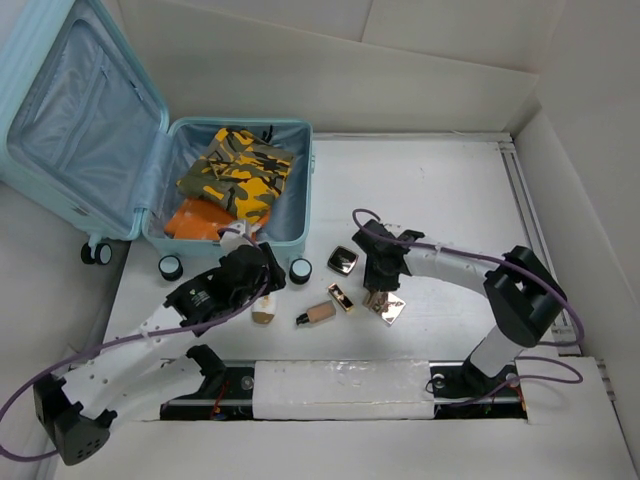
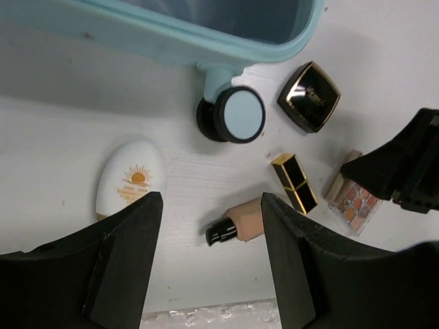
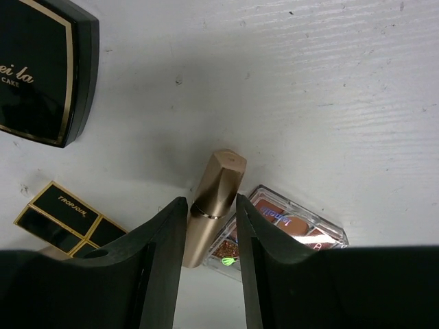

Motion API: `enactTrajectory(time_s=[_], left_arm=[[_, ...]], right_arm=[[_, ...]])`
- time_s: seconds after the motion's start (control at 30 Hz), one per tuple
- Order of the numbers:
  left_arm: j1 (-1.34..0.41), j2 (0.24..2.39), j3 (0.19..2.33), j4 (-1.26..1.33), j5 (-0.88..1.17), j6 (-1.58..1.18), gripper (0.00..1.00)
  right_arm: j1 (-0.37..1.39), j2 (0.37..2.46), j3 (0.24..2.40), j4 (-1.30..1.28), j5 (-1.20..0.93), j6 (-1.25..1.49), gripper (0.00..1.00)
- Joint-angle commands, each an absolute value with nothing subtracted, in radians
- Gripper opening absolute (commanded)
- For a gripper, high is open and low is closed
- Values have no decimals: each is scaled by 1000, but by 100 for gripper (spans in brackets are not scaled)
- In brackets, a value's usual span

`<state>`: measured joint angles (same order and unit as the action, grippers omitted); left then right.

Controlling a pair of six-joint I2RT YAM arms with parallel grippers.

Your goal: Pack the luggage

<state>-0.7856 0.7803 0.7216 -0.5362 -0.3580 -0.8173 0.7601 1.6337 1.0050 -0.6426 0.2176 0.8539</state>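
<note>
White boards (image 1: 300,60) wall in a white table (image 1: 450,200) with a faint wood grain; a foil-wrapped rail (image 1: 340,385) runs along its 6 o'clock edge between the arm bases.

The luggage (image 1: 80,120) lies open at 10 o'clock on the table, its lid leaning back on the left wall; the base holds a camo cloth (image 1: 238,165) with an orange pack (image 1: 195,218) at the cloth's 7 o'clock; two wheels (image 1: 171,267) stick out of its near edge.

The left gripper (image 1: 262,285) hangs just at 6 o'clock of the base with its jaws about half apart and nothing between them; in its wrist view a white sunscreen tube (image 2: 130,179) lies at its 10 o'clock and a beige bottle (image 2: 236,223) with a black cap between the fingers, on the table below.

The right gripper (image 3: 210,202) is near the table's centre, its jaws drawn in on either side of a gold tube (image 3: 219,171); whether they press it I cannot tell; the tube lies beside a clear palette (image 3: 295,226).

A black compact (image 3: 41,68) sits at 10 o'clock of the tube; a black-and-gold box (image 3: 65,219) at 8 o'clock, apart from both.
</note>
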Motion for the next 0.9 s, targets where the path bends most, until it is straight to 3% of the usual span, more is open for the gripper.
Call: enactTrajectory(time_s=[0.0, 0.2, 0.37, 0.67, 0.7, 0.87], left_arm=[[-827, 842, 709, -596, -348, -923, 56], [-827, 845, 626, -598, -348, -1046, 61], [-827, 885, 603, -598, -348, -1069, 63], [-827, 939, 571, -617, -397, -1167, 70], [-827, 939, 562, -617, -397, -1176, 77], [-827, 948, 552, -608, -397, -1187, 90]], right_arm=[[756, 1646, 1009, -630, 241, 881, 40], [765, 1667, 1031, -586, 230, 868, 36], [755, 1704, 1089, -577, 221, 848, 21], [746, 1598, 1242, -638, 190, 758, 17], [746, 1586, 1288, -653, 178, 758, 17], [746, 1658, 1511, -653, 92, 690, 17]])
